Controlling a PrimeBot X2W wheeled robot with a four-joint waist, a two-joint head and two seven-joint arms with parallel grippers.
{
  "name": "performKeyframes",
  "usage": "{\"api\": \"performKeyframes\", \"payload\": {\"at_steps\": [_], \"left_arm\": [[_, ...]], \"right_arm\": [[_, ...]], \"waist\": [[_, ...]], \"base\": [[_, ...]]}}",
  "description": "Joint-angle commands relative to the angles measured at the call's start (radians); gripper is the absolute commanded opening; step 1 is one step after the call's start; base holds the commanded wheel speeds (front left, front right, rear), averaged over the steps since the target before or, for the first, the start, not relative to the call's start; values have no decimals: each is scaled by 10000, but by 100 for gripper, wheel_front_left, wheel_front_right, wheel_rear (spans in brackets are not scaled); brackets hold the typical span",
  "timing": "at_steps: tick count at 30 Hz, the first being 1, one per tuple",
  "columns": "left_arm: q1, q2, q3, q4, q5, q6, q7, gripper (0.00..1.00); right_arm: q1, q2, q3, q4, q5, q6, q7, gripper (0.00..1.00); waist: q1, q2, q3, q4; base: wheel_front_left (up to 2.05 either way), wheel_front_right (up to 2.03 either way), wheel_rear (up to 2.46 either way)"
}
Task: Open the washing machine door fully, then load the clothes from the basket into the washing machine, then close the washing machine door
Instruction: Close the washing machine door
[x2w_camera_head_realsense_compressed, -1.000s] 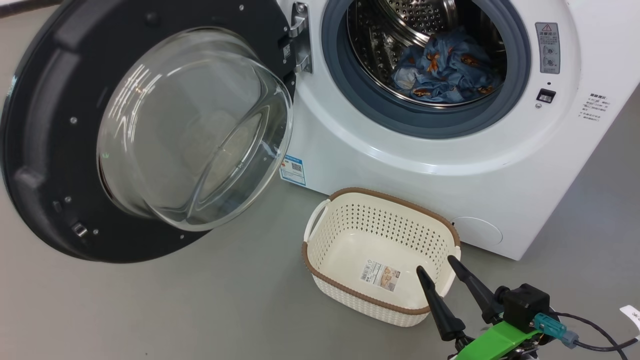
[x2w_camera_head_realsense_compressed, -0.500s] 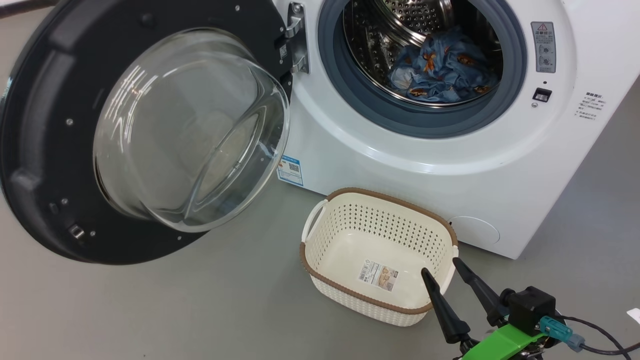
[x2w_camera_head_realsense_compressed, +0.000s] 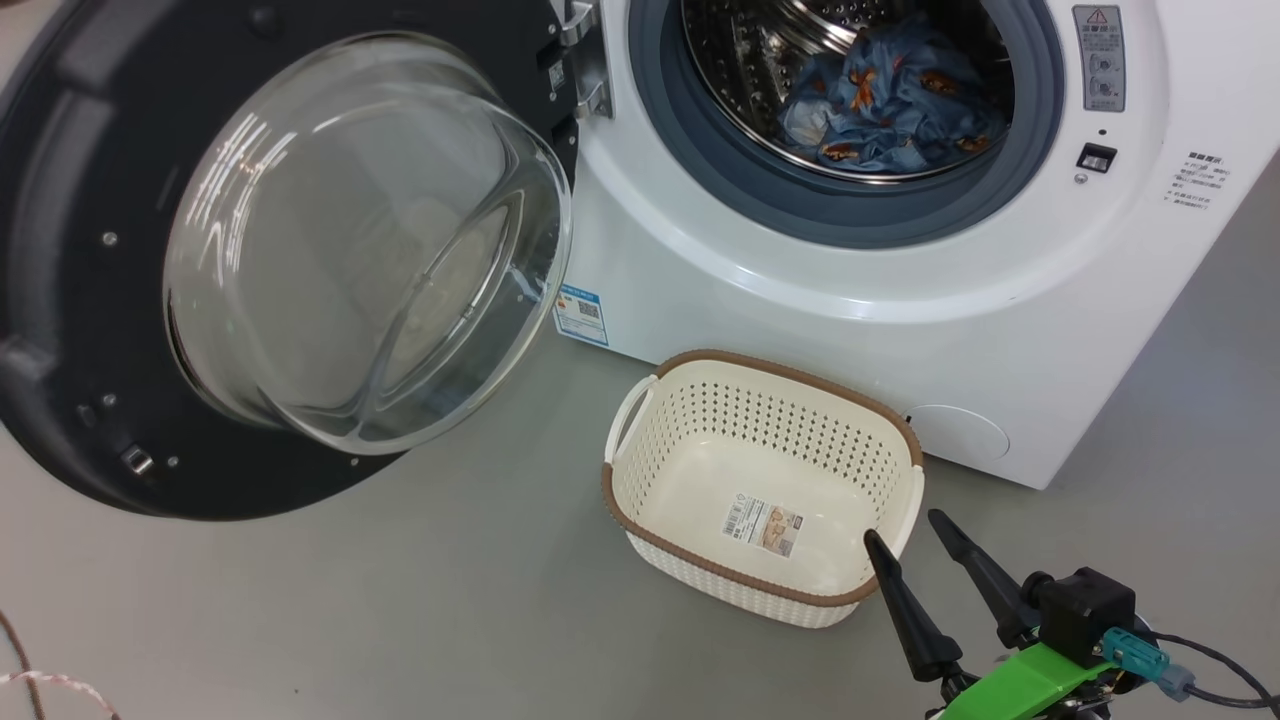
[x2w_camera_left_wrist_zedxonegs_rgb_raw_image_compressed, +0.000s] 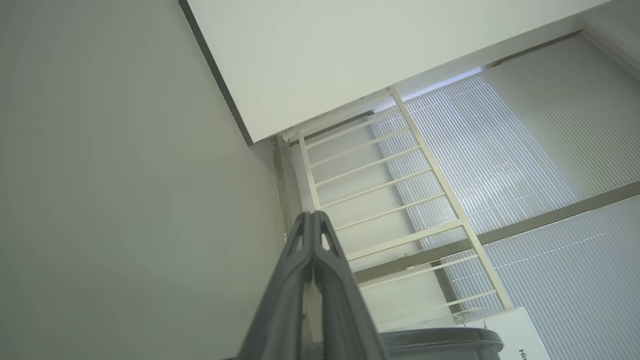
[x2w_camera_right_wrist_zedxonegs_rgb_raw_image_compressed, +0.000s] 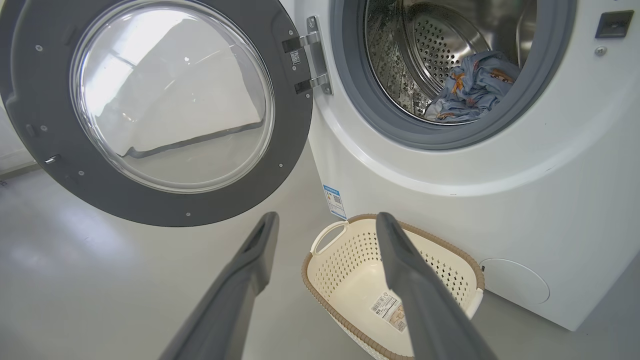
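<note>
Clothes, blue with orange prints, lie bunched in the steel drum of the washing machine, upper right of the head view. The washing machine door stands swung wide across the upper left, glass bowl bulging outward. In the lower middle the basket sits on the grey floor, its label sticker on the bare bottom. From the lower right corner the right hand reaches up, its dark fingers spread apart and empty, tips by the basket's near right corner. In the left wrist view the left hand points up toward a white rack and window blinds, fingers pressed together on nothing.
</note>
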Motion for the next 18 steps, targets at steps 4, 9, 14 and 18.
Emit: {"api": "performKeyframes", "payload": {"at_steps": [4, 9, 14, 18], "left_arm": [[-534, 480, -140, 259, 65, 38, 86, 0], [-894, 372, -270, 695, -14, -52, 132, 0], [-1139, 348, -410, 1072, -41, -179, 214, 0], [-1313, 337, -466, 1351, -112, -268, 289, 0]], "right_arm": [[117, -60, 63, -494, -226, 16, 118, 100], [286, -52, -147, -759, -343, 16, 252, 100], [410, -63, -280, -1017, -459, 16, 377, 100], [470, -56, -305, -1170, -511, 16, 514, 100]], "waist": [[0, 0, 172, -3], [0, 0, 383, 14], [0, 0, 601, 55], [0, 0, 798, 88]], "base": [[0, 0, 0], [0, 0, 0], [0, 0, 0], [0, 0, 0]]}}
